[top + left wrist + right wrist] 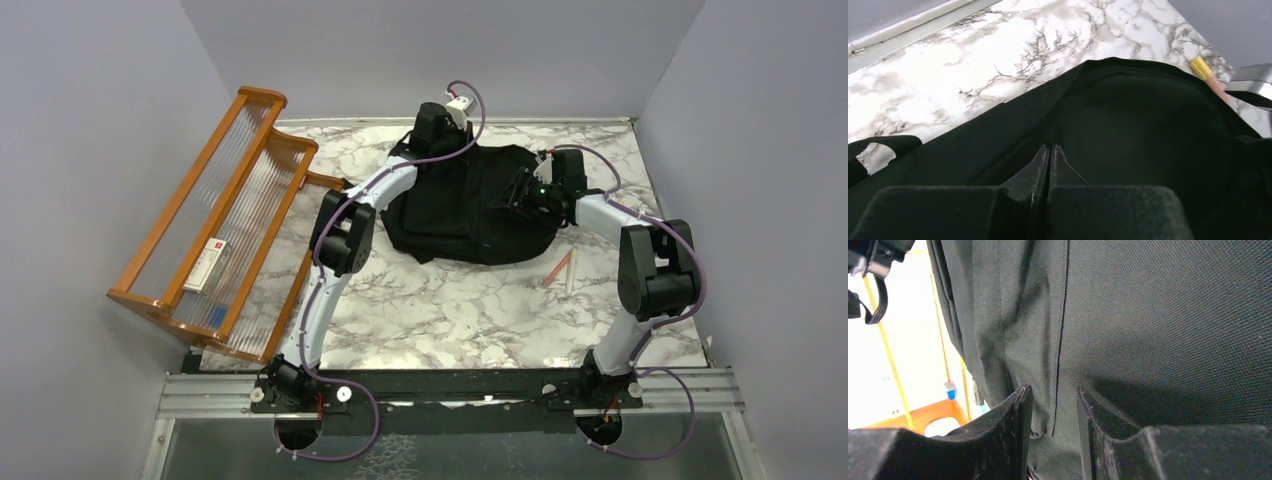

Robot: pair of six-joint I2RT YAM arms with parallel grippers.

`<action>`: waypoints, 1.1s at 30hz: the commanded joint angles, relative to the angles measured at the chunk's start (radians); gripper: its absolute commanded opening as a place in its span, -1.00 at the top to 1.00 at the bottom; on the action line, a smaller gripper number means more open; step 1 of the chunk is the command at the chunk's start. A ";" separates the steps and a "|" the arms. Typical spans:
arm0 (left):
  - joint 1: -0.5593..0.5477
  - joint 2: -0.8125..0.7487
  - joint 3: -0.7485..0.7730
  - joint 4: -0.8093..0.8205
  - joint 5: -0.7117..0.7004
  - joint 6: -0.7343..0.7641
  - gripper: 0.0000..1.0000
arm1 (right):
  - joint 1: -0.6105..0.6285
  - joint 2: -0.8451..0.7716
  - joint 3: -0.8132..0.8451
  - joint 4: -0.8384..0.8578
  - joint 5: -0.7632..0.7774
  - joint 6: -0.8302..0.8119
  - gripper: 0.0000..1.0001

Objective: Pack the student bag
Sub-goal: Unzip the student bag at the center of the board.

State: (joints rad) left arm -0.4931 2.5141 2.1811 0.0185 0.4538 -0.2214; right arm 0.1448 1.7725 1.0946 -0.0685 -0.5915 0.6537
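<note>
Top external view showed the student bag (470,205) slumped on the far table (450,310). It looked soft, floppy and probably light, best pinched at its rim. Left gripper (1050,148) was clenched there; right gripper (1053,390) stood half-spread over a seam, and I couldn't tell whether it gripped.

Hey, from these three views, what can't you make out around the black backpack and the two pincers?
Left wrist view: the left pincer is shut at the student bag; black on black hides whether fabric is pinched.
Right wrist view: fabric sits between the fingers of the right pincer; gripped or only touching, unclear.
Top view: print on the box in the wooden rack is too small.
</note>
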 commanded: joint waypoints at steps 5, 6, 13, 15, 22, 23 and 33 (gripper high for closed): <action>-0.004 -0.180 -0.187 0.075 0.053 0.004 1.00 | 0.006 0.000 0.031 0.009 -0.013 -0.009 0.16; -0.004 -0.191 -0.212 0.076 0.054 0.003 1.00 | 0.006 0.002 0.033 0.008 -0.013 -0.009 0.16; -0.004 -0.285 -0.404 0.113 0.062 -0.003 1.00 | 0.006 0.010 0.032 0.010 0.005 -0.009 0.16; -0.004 -0.316 -0.450 0.120 0.059 0.000 1.00 | 0.006 0.011 0.030 0.010 0.014 -0.009 0.15; -0.004 -0.401 -0.585 0.156 0.064 -0.005 1.00 | 0.006 0.021 0.035 0.000 0.052 -0.014 0.13; -0.004 -0.408 -0.599 0.164 0.067 -0.009 1.00 | 0.006 0.021 0.039 0.000 0.053 -0.014 0.12; -0.004 -0.408 -0.608 0.202 0.100 -0.045 1.00 | 0.007 0.049 0.189 -0.008 0.045 -0.010 0.03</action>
State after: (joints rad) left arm -0.4931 2.1429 1.5681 0.2016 0.4911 -0.2420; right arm 0.1448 1.7866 1.1995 -0.0746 -0.5629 0.6533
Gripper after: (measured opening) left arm 0.005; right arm 0.481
